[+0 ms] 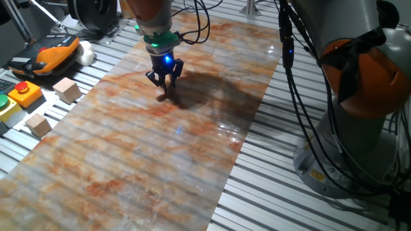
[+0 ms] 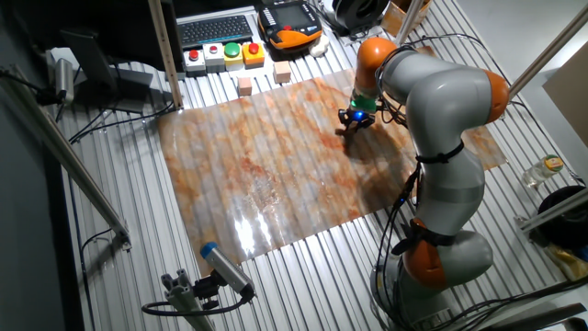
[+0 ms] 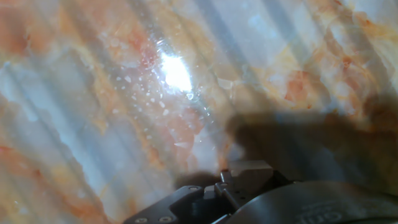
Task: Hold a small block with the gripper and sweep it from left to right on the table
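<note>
pincer [image 1: 164,88] low over marbled table [image 1: 128,154], tips slightly apart.

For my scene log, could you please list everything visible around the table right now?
Marbled sheet: one, orange, brown and grey, along the ribbed metal table.
Pale wooden cubes: two, off the sheet's edge, the second nearer the button boxes.
Button boxes: four, yellow or white with red or green buttons, table edge.
Pendant: one, orange and black, far corner.
Keyboard: one, dark, behind the buttons.
Small block: not discernible at the fingertips.
Gripper: one, black with a blue light, low over the sheet.
Arm: one, grey and orange.
</note>
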{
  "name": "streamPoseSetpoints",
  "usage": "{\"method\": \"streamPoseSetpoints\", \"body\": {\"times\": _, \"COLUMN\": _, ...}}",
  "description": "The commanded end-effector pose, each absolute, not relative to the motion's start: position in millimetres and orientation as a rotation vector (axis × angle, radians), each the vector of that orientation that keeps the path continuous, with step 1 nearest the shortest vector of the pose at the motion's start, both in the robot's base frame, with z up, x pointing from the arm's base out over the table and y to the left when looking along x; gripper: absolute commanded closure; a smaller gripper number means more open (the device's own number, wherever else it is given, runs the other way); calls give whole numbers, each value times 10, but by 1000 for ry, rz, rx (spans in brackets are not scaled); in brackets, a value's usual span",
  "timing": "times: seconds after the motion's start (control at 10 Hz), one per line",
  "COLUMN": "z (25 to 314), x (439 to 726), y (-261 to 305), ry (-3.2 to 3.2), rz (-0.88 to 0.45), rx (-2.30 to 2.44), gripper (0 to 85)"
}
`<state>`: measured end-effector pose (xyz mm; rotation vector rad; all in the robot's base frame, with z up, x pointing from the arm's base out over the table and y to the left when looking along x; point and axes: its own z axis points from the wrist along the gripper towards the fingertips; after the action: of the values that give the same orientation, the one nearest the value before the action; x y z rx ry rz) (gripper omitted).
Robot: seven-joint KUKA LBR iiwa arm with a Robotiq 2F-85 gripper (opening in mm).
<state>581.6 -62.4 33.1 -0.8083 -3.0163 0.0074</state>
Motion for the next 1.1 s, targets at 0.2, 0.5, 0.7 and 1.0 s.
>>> {"method": "streamPoseSetpoints", "body": {"times": 0.2, "z": 327, "x": 5799, "y": -593, "ry": -3010, "rz": -2, "rx": -814, "gripper": 850}}
{"method": "streamPoseSetpoints", "body": {"times": 0.5, "z": 312, "x": 5782, "y": -564, "ry": -3007, "rz": -4, "rx": -824, "gripper": 850}}
{"method": "streamPoseSetpoints", "body": {"times": 0.7, "z": 305, "x": 5774, "y": -554, "ry": -3006, "rz": -7, "rx": -826, "gripper": 850}}
{"method": "streamPoseSetpoints", "body": {"times": 1.0, "z": 305, "x": 5774, "y": -554, "ry": -3009, "rz": -4, "rx": -822, "gripper": 850}}
